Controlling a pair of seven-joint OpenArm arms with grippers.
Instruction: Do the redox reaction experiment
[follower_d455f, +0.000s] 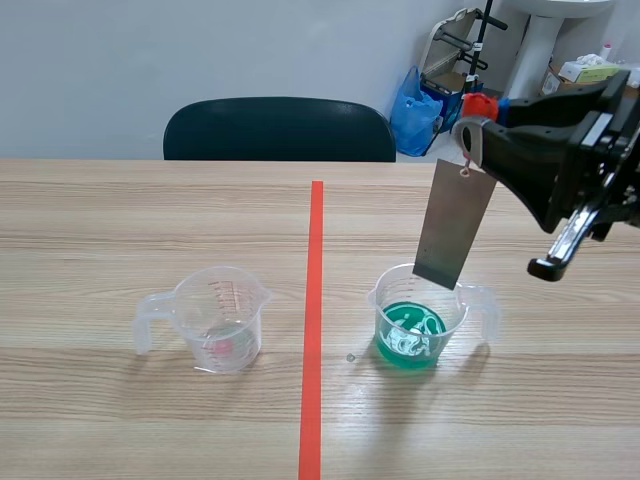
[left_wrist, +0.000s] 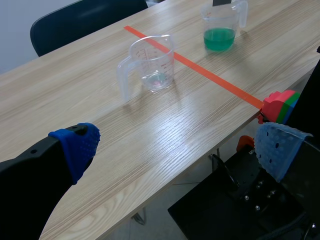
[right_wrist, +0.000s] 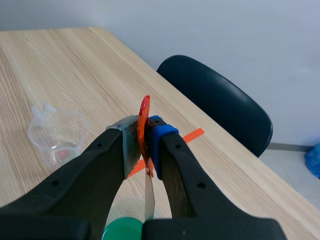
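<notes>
Right pincer (right_wrist: 142, 131) clamped on thin flat grey metal strip (follower_d455f: 455, 225) (shiny), hanging over round clear plastic cup (follower_d455f: 376, 297) of green liquid (follower_d455f: 392, 350). Left pincer (left_wrist: 178, 147) apart.

- Dark chair (follower_d455f: 279, 130): black padded backrest, the reference for all positions below.
- Wooden table (follower_d455f: 100, 420): light grain, directly in front of the chair.
- Pale wall (follower_d455f: 150, 60): behind the chair.
- Blue plastic bag (follower_d455f: 415, 108): on the floor just right of the chair.
- Folded metal frame (follower_d455f: 462, 45): right of the chair, above the bag.
- White pedestal (follower_d455f: 543, 40): further right of the chair.
- Cardboard box (follower_d455f: 570, 75): furthest right.
- Red, green and blue block (left_wrist: 280, 105): at the table edge opposite the chair.
</notes>
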